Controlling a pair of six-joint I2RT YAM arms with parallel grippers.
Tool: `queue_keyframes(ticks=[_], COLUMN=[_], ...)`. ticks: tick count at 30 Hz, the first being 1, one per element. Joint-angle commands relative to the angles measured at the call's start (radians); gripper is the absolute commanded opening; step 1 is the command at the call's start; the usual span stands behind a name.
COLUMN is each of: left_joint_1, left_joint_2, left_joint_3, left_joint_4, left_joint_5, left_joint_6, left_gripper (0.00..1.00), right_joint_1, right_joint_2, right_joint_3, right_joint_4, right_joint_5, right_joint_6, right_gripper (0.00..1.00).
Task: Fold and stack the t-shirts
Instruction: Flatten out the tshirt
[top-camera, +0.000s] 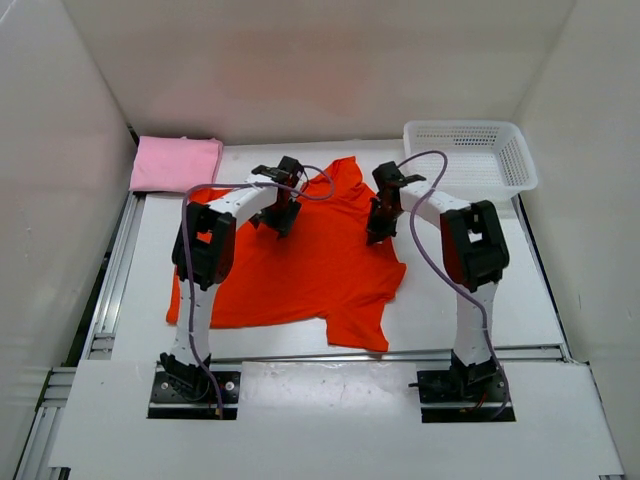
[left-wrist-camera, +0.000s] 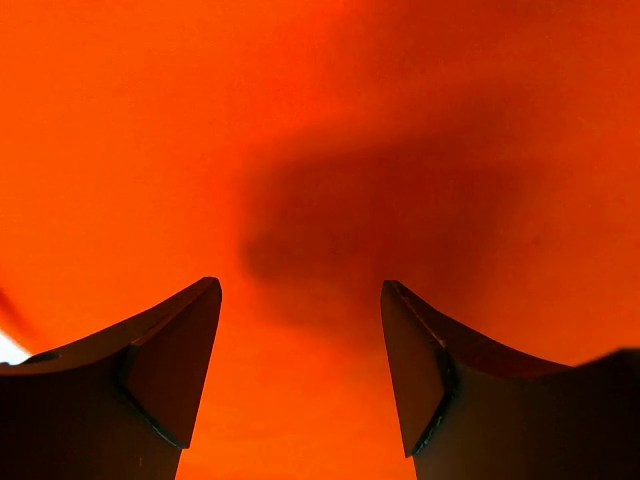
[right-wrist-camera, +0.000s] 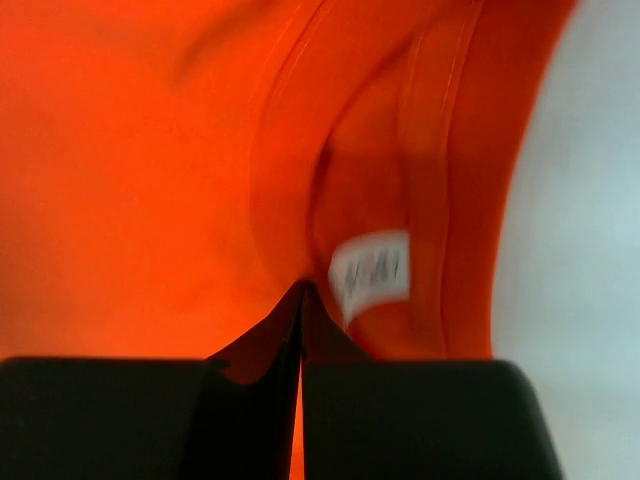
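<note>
The orange-red t-shirt (top-camera: 300, 265) lies spread flat across the middle of the table. A folded light pink t-shirt (top-camera: 176, 162) rests at the back left corner. No black t-shirt is in view. My left gripper (top-camera: 280, 226) hangs low over the orange-red t-shirt (left-wrist-camera: 320, 130), open (left-wrist-camera: 300, 290), with only cloth showing between its fingers. My right gripper (top-camera: 381, 232) sits at the shirt's right edge. In the right wrist view it is shut (right-wrist-camera: 302, 290) with its tips on a fold of the collar, beside the white label (right-wrist-camera: 372, 270).
A white mesh basket (top-camera: 522, 165) stands at the back right. Bare white table (top-camera: 470, 300) shows to the right of the shirt. White walls close in on the left, back and right.
</note>
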Motion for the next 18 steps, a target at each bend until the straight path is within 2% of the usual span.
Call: queue_keyframes(ticks=[1,5,8,9,12,15,18], left_joint_1=[0.007,0.016,0.016,0.016,0.016,0.016,0.025], left_joint_2=[-0.021,0.113,0.189,0.248,0.357,0.388,0.35], left_joint_3=[0.014,0.095,0.21,0.291,0.455,0.518,0.494], left_joint_4=[0.078,0.096,0.107,0.107,0.116,0.143,0.189], left_joint_5=[0.005,0.023,0.023,0.023,-0.001,-0.029,-0.049], left_joint_6=[-0.001,-0.001,-0.001,-0.001,-0.001,-0.001,-0.001], left_gripper=[0.76,0.76,0.76,0.77,0.77,0.8,0.85], right_joint_1=[-0.018,-0.063,-0.092,-0.104,-0.114,-0.114,-0.114], right_joint_2=[0.108,0.218,0.289,0.307,0.384,0.387,0.287], right_joint_3=[0.11,0.273,0.458,0.562,0.723,0.729,0.634], right_joint_4=[-0.131,-0.191,-0.257,-0.266,-0.254,-0.223,-0.148], right_joint_5=[0.038,0.148,0.265,0.28,0.253,0.222,0.147], right_joint_6=[0.09,0.181,0.218,0.218,0.163,0.138,0.111], right_gripper=[0.0,0.0,0.0,0.0,0.0,0.01,0.04])
